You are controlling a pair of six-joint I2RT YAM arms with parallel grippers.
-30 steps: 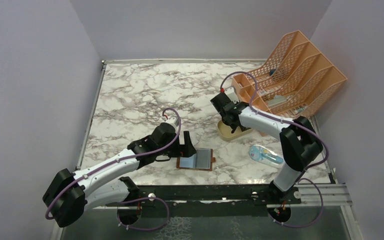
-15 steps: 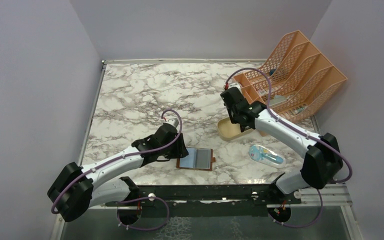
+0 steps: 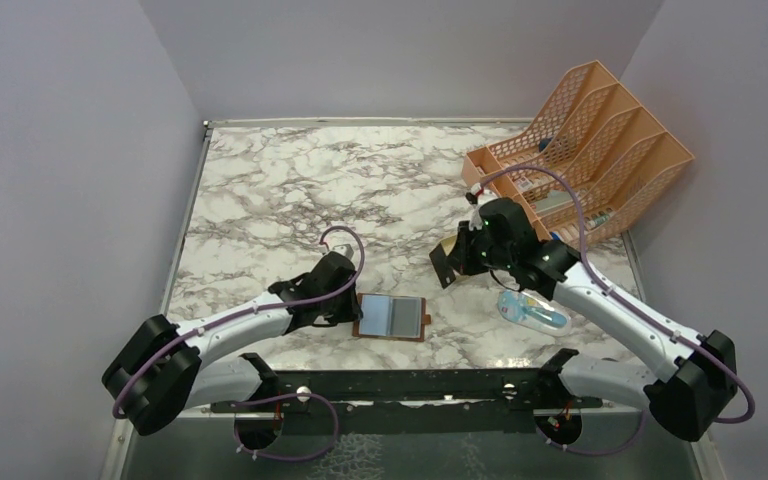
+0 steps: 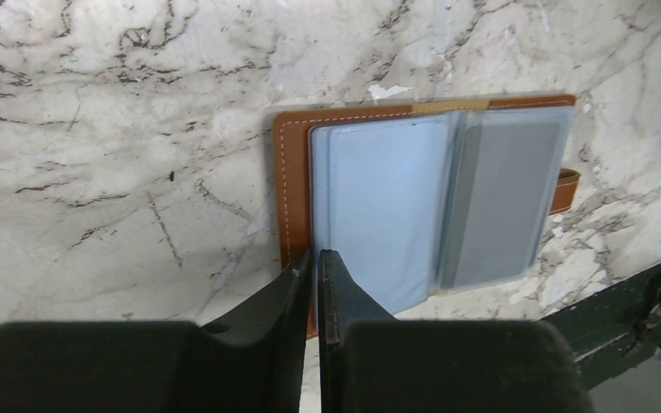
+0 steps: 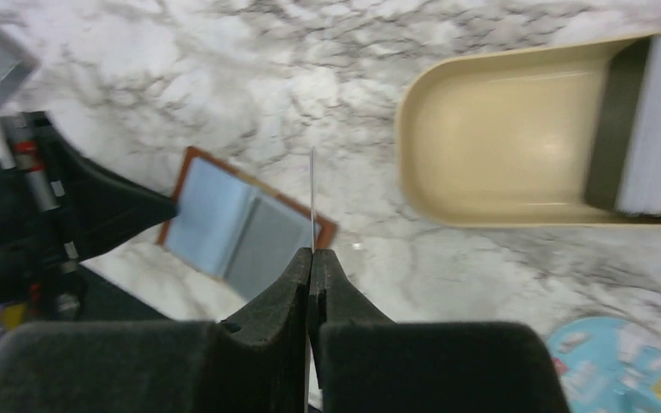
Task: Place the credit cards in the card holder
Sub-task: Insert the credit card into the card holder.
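Right tool (image 5: 311, 256) clamped shut on 1 thin plastic credit card (image 5: 311, 194), held edge-on above the white marble worktop (image 5: 250, 77), between the brown leather card holder (image 4: 379, 206), lying open and flat, and the tan oval tray (image 5: 499, 129). Left tool (image 4: 311, 258): jaws nearly together, tips at the holder's left edge; cannot tell whether anything is pinched. More cards (image 5: 658, 112) lie stacked at 1 end of the tray.

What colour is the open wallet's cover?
The card holder is orange-brown with pale stitching; clearest in the left wrist view.
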